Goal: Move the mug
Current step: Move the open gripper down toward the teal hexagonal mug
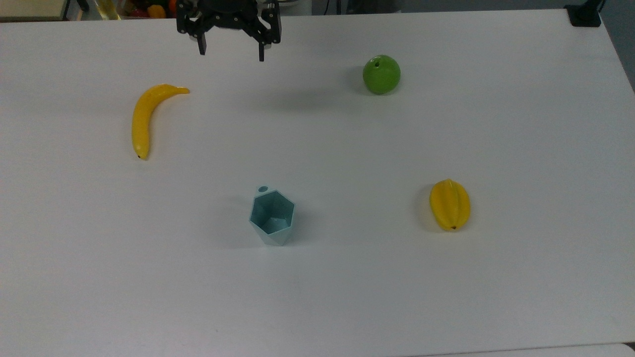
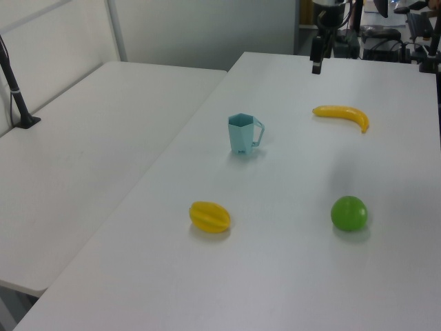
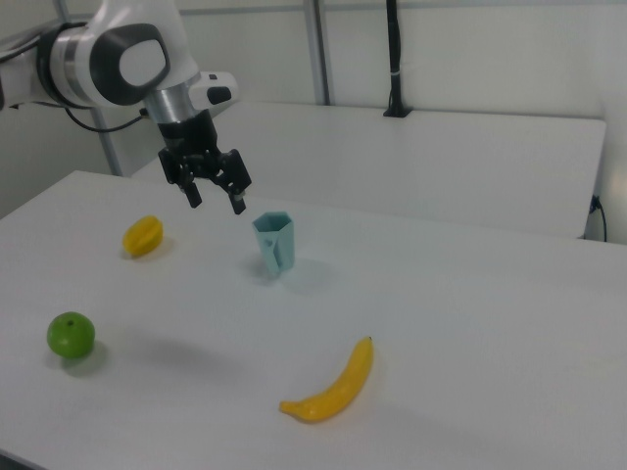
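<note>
White and bare apart from a few items, the desk [image 1: 496, 124] is seen beside a second pale desk and plain wall panels in the left view. On it the mug [image 1: 272, 217] stands upright near the middle, with its handle turned toward the far edge in the top view. A banana [image 1: 144, 116], a green apple [image 1: 381, 74] and a yellow star fruit [image 1: 450, 204] lie well apart from it. The gripper [image 1: 230, 52] is held above the far edge of the desk, with its fingers spread apart and nothing between them. The step in hand is judged to be the approach to the mug, and none of the move itself appears done. For a sound grasp, the gripper would best be brought over the rim and lowered so that one finger goes inside the wall and one outside, or so that two opposite flat faces are squeezed; the handle is an open loop down most of the mug's side. Because the base tapers, the mug could be tipped by a sideways nudge, so a straight descent is advised. In the top view the mug lies well below the gripper and slightly to the top view's right, with clear desk between them.
</note>
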Tool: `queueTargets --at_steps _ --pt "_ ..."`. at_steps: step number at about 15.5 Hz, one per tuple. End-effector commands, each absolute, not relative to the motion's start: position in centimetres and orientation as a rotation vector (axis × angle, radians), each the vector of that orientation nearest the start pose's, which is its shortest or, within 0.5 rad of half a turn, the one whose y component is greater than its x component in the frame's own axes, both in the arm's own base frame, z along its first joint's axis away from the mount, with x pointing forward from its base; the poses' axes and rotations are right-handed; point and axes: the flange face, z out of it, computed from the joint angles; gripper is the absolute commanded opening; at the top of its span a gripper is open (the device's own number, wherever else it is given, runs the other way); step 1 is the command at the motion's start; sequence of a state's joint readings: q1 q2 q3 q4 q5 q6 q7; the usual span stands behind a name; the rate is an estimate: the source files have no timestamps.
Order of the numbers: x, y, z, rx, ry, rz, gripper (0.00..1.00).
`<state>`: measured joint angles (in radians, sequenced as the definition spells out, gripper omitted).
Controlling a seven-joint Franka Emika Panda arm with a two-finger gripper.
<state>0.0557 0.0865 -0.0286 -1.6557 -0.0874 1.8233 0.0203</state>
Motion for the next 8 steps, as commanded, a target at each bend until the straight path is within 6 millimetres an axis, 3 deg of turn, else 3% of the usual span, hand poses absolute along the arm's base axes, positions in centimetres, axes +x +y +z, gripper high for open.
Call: queueTargets --at_steps 1,8 --pt "62.9 1.3 52.8 -3.211 -0.201 -0.259 1.0" --pt "68.6 4.3 42.8 -3.187 -0.305 -0.431 1.0"
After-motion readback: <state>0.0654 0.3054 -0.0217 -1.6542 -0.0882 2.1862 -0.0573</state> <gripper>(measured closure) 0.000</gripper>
